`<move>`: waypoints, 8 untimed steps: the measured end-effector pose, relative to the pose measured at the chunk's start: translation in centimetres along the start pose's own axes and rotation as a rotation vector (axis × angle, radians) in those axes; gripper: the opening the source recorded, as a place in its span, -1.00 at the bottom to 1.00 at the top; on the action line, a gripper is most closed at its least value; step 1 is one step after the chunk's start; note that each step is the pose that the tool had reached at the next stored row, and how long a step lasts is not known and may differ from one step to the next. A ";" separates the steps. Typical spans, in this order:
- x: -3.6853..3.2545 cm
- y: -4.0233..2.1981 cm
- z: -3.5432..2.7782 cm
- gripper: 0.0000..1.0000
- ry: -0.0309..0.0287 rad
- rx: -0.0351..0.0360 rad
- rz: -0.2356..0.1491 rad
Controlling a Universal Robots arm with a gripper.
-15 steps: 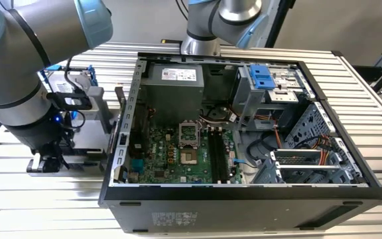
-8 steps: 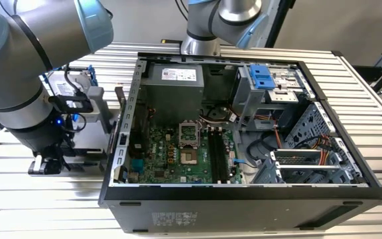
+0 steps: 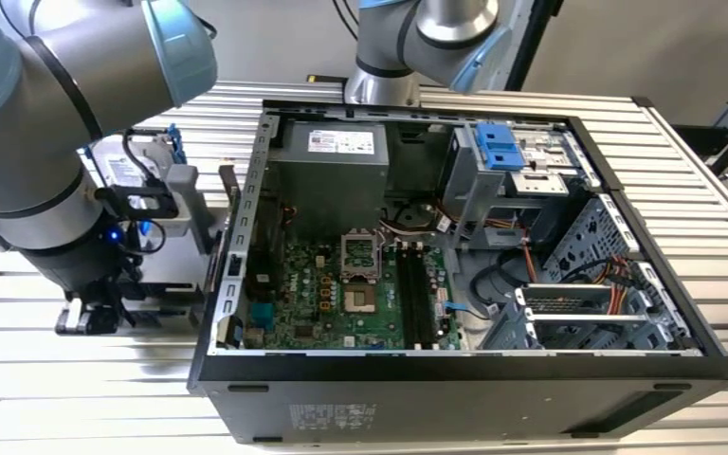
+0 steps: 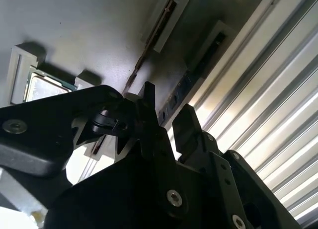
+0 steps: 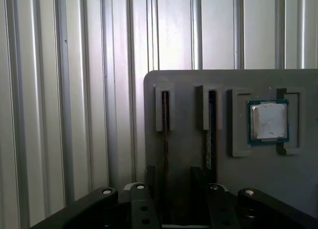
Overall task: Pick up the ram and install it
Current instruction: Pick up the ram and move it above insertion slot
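Hanging open and empty over the grey tray (image 5: 189, 82), on the exterior view's left beside the computer case (image 3: 465, 379), the end effector (image 5: 174, 187) faces the ram (image 5: 210, 139). The ram stands edge-up in its slot, long axis running straight ahead, in line with the opening or just beside it.

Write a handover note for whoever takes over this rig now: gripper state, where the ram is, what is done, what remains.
Gripper: open, low over the grey holder, holding nothing.
Ram: standing in a holder slot, near the processor chip.
Done: nothing yet; ram not picked up.
Left: pickup and install; the black motherboard slots in the open case look empty.
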State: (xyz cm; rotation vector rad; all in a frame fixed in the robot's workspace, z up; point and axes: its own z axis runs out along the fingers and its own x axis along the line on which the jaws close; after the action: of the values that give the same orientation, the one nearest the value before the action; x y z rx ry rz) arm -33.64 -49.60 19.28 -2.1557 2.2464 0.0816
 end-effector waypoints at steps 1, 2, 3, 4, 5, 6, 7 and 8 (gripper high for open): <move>0.00 0.00 0.05 1.00 0.0000 0.0000 0.000; 0.01 0.00 0.10 1.00 0.0000 0.0000 0.000; 0.01 0.00 0.15 1.00 0.0000 0.0000 0.001; 0.01 0.00 0.18 1.00 0.0001 -0.0001 0.001; 0.01 0.00 0.19 1.00 0.0001 -0.0001 0.001; 0.01 0.01 0.21 1.00 0.0007 0.0001 0.001; 0.01 0.00 0.21 1.00 0.0016 0.0001 0.001; 0.01 0.00 0.21 1.00 0.0018 0.0001 0.001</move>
State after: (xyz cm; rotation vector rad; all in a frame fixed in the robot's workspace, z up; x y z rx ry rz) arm -33.64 -49.60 19.07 -2.1557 2.2482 0.0796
